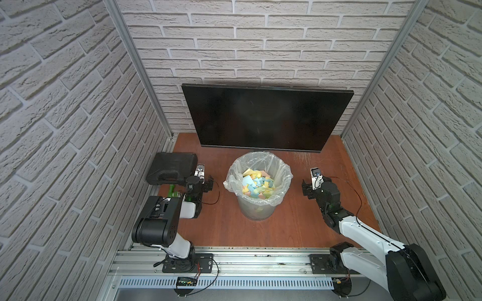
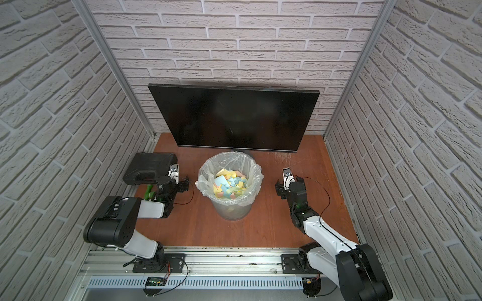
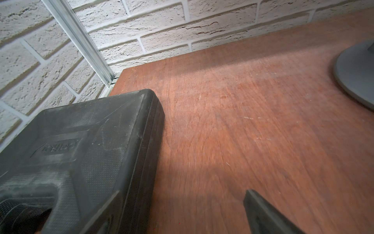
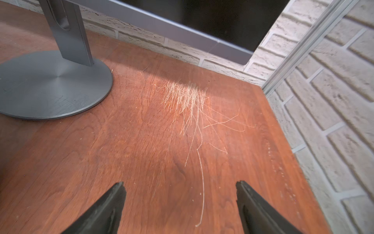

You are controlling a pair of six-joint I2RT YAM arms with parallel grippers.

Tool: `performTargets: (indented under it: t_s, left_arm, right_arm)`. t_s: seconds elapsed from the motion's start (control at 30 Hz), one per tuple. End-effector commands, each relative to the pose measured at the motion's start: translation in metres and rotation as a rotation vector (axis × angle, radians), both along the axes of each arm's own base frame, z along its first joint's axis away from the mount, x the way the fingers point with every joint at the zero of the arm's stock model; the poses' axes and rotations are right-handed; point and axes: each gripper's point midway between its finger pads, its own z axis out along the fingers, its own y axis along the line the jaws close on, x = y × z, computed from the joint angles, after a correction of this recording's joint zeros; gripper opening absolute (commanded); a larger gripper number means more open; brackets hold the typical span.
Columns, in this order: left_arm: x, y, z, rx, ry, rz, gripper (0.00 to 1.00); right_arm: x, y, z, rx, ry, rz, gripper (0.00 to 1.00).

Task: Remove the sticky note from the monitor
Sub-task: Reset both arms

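Note:
The monitor stands at the back of the table, its dark face bare in both top views; its lower edge shows in the right wrist view. The sticky note is out of view. My left gripper is open, low over the table beside a black case, with one finger clearly seen. My right gripper is open to the right of the bin, above bare scratched wood, with nothing between its fingers.
A bin lined with a clear bag stands mid-table in front of the monitor, holding several coloured paper squares. The black case lies at the left wall. The monitor's round grey base sits behind the bin. Brick walls close three sides.

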Motion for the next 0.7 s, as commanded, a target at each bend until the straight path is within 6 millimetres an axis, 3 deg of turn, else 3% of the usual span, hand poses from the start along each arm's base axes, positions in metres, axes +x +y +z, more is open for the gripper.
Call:
performTargets:
  t_s: [0.0, 0.37, 0.47, 0.53, 0.67]
  left_arm:
    - [0.008, 0.003, 0.014, -0.005, -0.055, 0.011, 0.98]
    - [0.009, 0.004, 0.014, -0.012, -0.052, 0.012, 0.98]
    - [0.008, 0.005, 0.013, -0.013, -0.05, 0.013, 0.98]
    - [0.009, 0.005, 0.014, -0.014, -0.05, 0.012, 0.98]
    - [0.009, 0.005, 0.013, -0.016, -0.048, 0.012, 0.98]
  right_arm:
    - [0.018, 0.001, 0.027, 0.083, -0.16, 0.021, 0.88]
    - [0.041, -0.012, -0.025, 0.096, -0.125, 0.015, 0.88]
    - [0.047, -0.015, -0.026, 0.1, -0.109, 0.001, 0.91]
    - [0.053, -0.018, -0.03, 0.116, -0.052, -0.011, 1.0]
    - [0.057, -0.03, -0.029, 0.127, -0.061, -0.079, 0.99]
